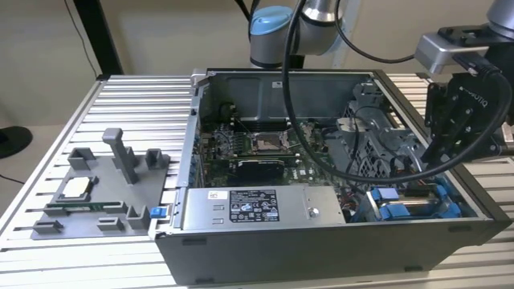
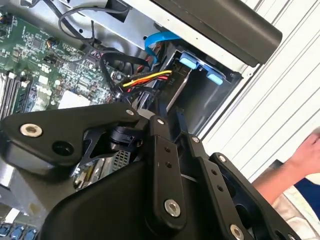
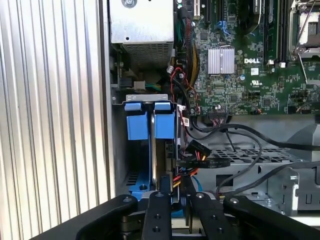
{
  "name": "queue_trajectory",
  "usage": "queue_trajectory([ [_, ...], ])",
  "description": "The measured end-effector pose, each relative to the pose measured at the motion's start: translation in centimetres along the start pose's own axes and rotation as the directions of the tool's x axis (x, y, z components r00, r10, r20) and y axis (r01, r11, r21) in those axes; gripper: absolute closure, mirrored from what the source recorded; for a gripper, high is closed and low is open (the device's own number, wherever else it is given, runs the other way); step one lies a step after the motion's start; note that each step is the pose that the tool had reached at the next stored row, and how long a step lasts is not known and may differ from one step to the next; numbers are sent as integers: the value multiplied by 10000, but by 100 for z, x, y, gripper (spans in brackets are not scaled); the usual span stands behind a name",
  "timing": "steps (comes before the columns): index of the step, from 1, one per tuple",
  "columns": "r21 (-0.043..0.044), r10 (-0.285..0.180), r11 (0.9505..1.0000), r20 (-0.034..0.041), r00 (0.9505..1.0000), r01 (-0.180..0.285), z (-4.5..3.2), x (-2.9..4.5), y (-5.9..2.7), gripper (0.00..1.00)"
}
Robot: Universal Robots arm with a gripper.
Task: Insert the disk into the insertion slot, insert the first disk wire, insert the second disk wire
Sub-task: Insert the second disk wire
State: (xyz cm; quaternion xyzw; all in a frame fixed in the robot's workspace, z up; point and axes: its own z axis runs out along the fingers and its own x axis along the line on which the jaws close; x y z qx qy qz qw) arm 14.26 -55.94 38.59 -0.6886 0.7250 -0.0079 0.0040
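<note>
Silver metal disk (image 3: 154, 150) in its blue plastic carrier stands edgewise directly ahead of the black gripper (image 3: 172, 187), whose fingers are open at its near end.

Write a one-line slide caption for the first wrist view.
Gripper poised at the disk standing edge-on between the blue tabs of the insertion slot, beside the green motherboard.

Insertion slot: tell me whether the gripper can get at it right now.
Probably yes. The gripper sits right at the insertion slot, where the disk stands edge-on; only loose cables crowd one side.
</note>
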Motion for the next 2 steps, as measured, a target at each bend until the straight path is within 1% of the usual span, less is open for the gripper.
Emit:
queue_trajectory([
  [2, 0, 0, 10000, 0, 10000, 0, -1, 0, 0, 0],
])
